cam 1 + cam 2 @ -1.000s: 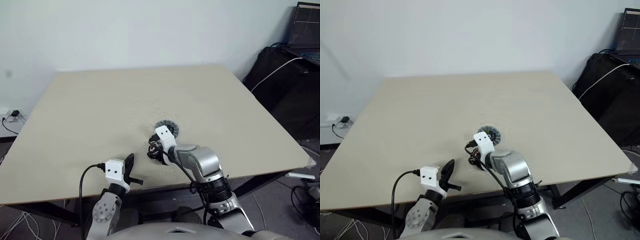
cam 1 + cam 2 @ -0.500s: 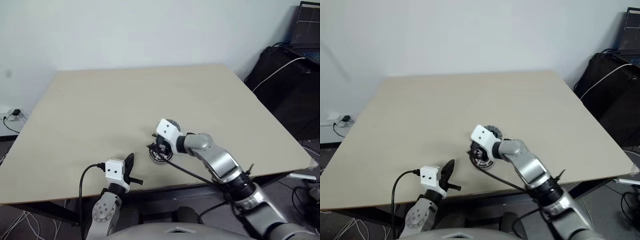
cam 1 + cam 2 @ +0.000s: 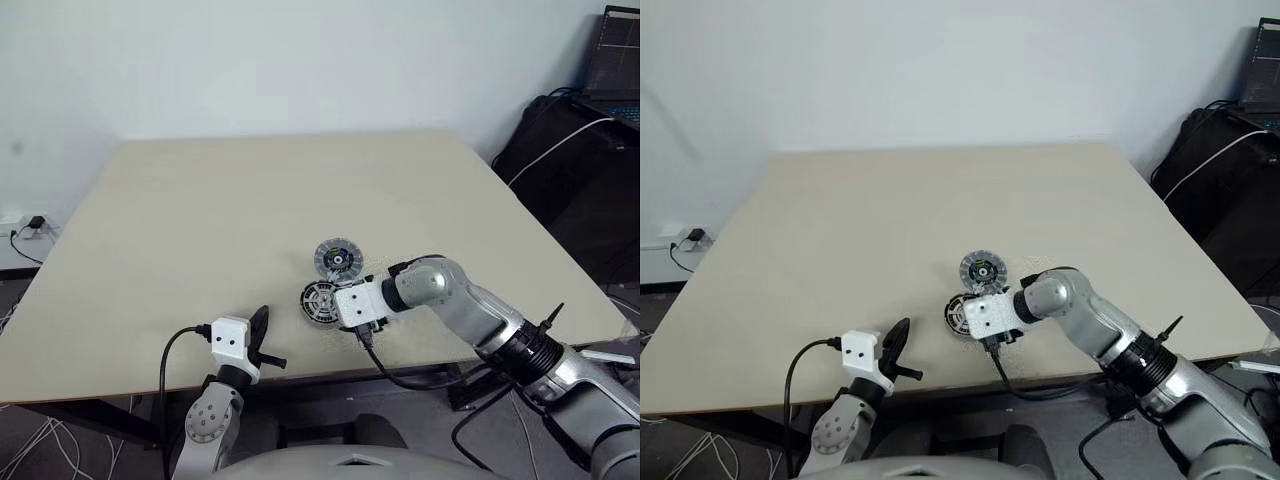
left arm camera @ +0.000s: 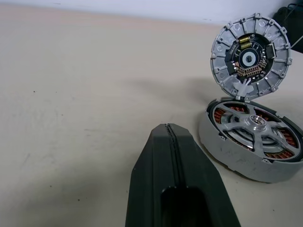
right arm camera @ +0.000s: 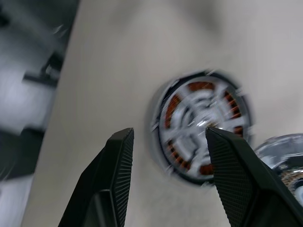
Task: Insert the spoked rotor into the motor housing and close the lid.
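The motor housing (image 4: 251,142) lies flat on the desk (image 3: 200,220) near the middle of its front edge, and the spoked rotor (image 4: 253,125) now sits inside it, silver spokes and hub showing over the ring of copper windings. A second ago the right arm lay over this spot and hid the parts; since then it has swung out toward the desk's right edge and rolled its wrist, leaving the assembly uncovered. I read that as the insertion being done, with the closing step left. The lid (image 4: 250,56) is not yet on: in the left wrist view it seems to lean tilted against the housing's far rim, its inner face with the dark centre hub turned toward the front edge, though from the head views I cannot tell whether it leans or lies flat just behind the housing. The right end effector (image 5: 165,156) hangs just over the housing, pointing steeply down and leftward, its two black fingers (image 5: 116,161) moderately spread and empty, the housing visible in the gap between them. The left end effector (image 3: 260,335) stays at the front edge, left of the parts and apart from them, pointing forward roughly level, its fingers pressed fully together on nothing.
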Action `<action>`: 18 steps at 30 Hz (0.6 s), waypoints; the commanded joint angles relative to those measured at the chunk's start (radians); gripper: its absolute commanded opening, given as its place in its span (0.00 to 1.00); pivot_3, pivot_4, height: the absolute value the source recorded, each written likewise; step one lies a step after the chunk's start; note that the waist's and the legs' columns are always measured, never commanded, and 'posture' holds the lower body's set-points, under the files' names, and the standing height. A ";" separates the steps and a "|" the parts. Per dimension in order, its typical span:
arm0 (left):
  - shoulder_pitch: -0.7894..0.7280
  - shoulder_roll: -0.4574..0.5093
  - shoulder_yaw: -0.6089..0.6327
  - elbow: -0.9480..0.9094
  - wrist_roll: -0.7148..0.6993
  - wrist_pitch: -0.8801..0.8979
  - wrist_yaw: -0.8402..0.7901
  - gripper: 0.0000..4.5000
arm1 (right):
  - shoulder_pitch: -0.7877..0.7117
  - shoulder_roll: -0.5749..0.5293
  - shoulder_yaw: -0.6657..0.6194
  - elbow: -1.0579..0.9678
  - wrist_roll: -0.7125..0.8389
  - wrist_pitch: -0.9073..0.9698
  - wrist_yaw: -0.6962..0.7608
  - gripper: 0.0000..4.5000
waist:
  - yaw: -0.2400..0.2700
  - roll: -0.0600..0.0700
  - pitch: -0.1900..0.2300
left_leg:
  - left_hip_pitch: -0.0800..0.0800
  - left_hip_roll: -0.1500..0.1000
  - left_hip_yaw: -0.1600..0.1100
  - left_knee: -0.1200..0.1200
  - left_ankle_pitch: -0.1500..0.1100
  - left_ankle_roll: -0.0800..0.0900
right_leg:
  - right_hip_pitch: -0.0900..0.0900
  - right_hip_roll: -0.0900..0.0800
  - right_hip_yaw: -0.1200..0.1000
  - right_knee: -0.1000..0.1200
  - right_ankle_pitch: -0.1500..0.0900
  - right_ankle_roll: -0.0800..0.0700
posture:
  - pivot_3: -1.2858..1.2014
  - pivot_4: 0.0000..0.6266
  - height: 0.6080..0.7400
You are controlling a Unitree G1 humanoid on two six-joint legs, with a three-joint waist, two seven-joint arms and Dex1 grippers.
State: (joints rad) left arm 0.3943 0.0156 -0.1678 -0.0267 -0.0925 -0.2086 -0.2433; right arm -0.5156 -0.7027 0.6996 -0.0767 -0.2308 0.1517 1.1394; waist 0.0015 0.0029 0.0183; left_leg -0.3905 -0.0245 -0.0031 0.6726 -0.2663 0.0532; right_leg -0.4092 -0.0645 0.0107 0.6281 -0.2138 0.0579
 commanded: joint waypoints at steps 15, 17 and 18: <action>0.000 -0.007 -0.009 -0.054 0.007 -0.026 0.007 0.00 | -0.079 0.101 0.005 0.239 -0.168 -0.169 0.030 0.53 | 0.019 0.000 0.000 | 0.000 0.000 0.000 0.001 0.000 0.000 | 0.000 0.000 0.000 0.000 0.003 -0.005 | 0.52 0.00 1.00; -0.001 -0.004 -0.008 -0.057 0.010 -0.025 0.008 0.00 | -0.079 0.106 0.006 0.253 -0.174 -0.178 0.033 0.44 | 0.018 0.001 -0.001 | 0.000 0.000 0.000 0.001 0.000 0.000 | 0.000 0.000 0.000 0.001 0.003 -0.005 | 0.52 0.00 1.00; 0.000 -0.001 -0.007 -0.059 0.012 -0.025 0.009 0.00 | -0.078 0.108 0.005 0.258 -0.176 -0.181 0.034 0.37 | 0.018 0.001 -0.001 | 0.000 0.000 0.000 0.001 0.000 0.000 | 0.000 0.000 0.000 0.001 0.003 -0.005 | 0.52 0.00 1.00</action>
State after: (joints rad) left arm 0.4031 0.0119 -0.1687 -0.0406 -0.0890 -0.2127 -0.2397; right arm -0.5757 -0.5954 0.7173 0.1720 -0.3994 -0.0157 1.1635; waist 0.0192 0.0041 0.0174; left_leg -0.3907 -0.0245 -0.0031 0.6735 -0.2664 0.0531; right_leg -0.4093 -0.0644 0.0108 0.6287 -0.2104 0.0527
